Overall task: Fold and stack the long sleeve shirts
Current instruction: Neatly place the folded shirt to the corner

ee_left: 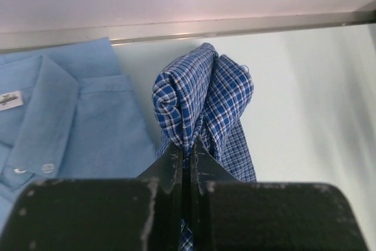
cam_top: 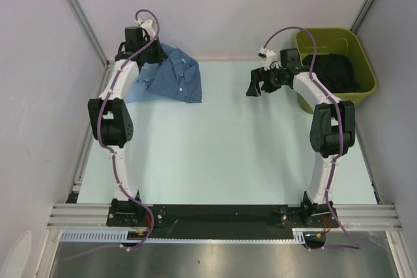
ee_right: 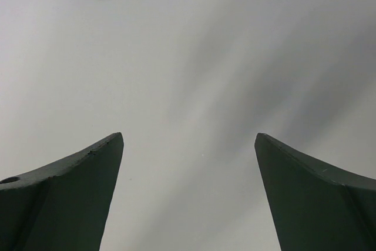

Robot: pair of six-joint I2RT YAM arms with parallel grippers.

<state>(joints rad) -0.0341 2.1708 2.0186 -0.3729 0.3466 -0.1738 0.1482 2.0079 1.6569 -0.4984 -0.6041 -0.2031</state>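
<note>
Checked shirt (cam_top: 174, 77) sits back-left on the table (cam_top: 247, 154), next to the pale blue shirt (ee_left: 64, 121). Light, floppy stuff. Left gripper (ee_left: 188, 156) pinches a bunched fold of it, right gripper (ee_right: 189, 163) gapes wide and empty. Hems look like better grab spots, I'd guess.

Your left arm (cam_top: 112, 105) is reaching away from its base toward the far left, elbow bent. Its left gripper (ee_left: 188, 148) is pinching a bunched fold of the checked shirt (ee_left: 200, 98) between tightly closed jaws. Your right arm (cam_top: 329, 128) is stretching up the right side with its wrist turning inward. The right gripper (ee_right: 188, 139) is hanging with its jaws spread wide, holding nothing.
</note>
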